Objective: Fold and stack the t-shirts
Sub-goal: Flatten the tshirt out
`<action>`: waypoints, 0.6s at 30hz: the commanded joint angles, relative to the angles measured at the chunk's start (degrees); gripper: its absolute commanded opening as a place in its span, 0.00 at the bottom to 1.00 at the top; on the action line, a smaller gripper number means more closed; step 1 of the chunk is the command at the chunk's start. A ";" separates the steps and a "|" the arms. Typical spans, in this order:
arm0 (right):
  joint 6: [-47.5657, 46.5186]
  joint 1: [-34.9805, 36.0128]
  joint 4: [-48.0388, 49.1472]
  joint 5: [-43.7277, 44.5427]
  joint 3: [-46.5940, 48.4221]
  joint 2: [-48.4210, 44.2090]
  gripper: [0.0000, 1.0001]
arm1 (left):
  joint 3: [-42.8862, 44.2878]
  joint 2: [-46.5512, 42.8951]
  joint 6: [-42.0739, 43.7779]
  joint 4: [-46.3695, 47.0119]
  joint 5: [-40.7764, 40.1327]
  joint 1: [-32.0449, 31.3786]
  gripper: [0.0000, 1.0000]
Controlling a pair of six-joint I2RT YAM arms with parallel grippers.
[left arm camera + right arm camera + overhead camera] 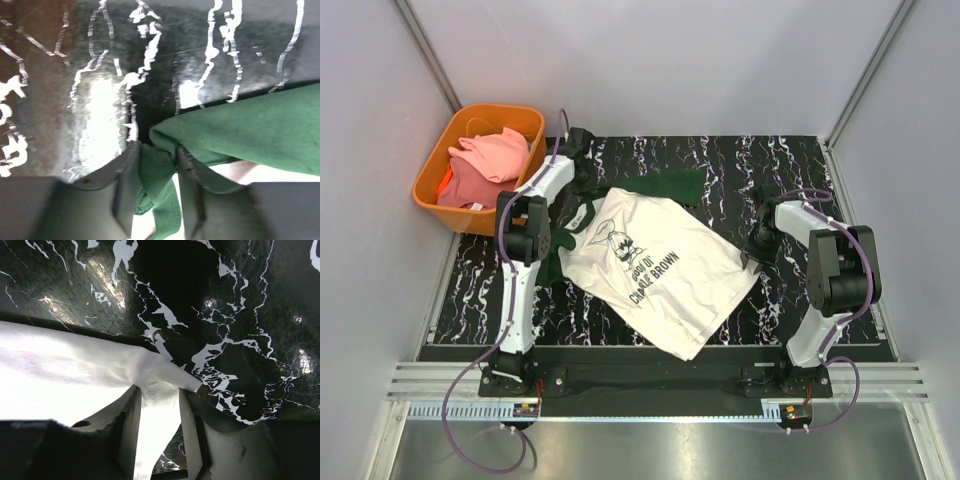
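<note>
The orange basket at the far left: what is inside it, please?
Crumpled t-shirts in light pink, darker pink and coral fill the orange basket. How many lie there, and the basket's floor, cannot be seen: the top cloth covers them.

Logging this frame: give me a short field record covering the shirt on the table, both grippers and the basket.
shirt: cream t-shirt, dark green sleeves, print side up, lying askew on the black marbled mat
left gripper: closing on the green sleeve
right gripper: closing on a cream corner of the same shirt
basket: orange basket, far left, holding pink and coral shirts, crumpled
folded stack: none in view
</note>
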 commanded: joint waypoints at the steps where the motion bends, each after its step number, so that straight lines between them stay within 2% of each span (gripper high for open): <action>1: -0.57 -0.51 -0.75 2.18 2.98 0.15 0.39 | 3.08 0.44 -1.27 2.78 3.81 0.32 0.28; 6: -1.01 -1.03 -2.07 3.41 4.57 0.33 0.26 | 4.22 -1.22 -1.45 2.96 4.07 0.32 0.09; 8: -1.19 -1.21 -2.16 4.11 4.83 -0.02 0.16 | 4.31 -2.45 -1.62 2.96 4.25 0.32 0.00; 10: -1.45 -1.39 -2.25 4.02 4.66 -0.37 0.11 | 4.22 -3.34 -1.71 2.96 4.25 0.32 0.00; 11: -1.71 -1.47 -2.25 4.02 4.57 -0.37 0.03 | 3.96 -4.30 -1.63 2.96 4.34 0.41 0.00; 12: -1.72 -1.74 -2.34 4.11 4.57 -0.37 0.00 | 3.70 -4.83 -1.63 2.96 4.25 0.41 0.00; 18: -2.33 -2.09 -3.12 6.39 4.74 -4.32 0.00 | 1.42 -11.07 -2.06 2.96 4.25 0.32 0.00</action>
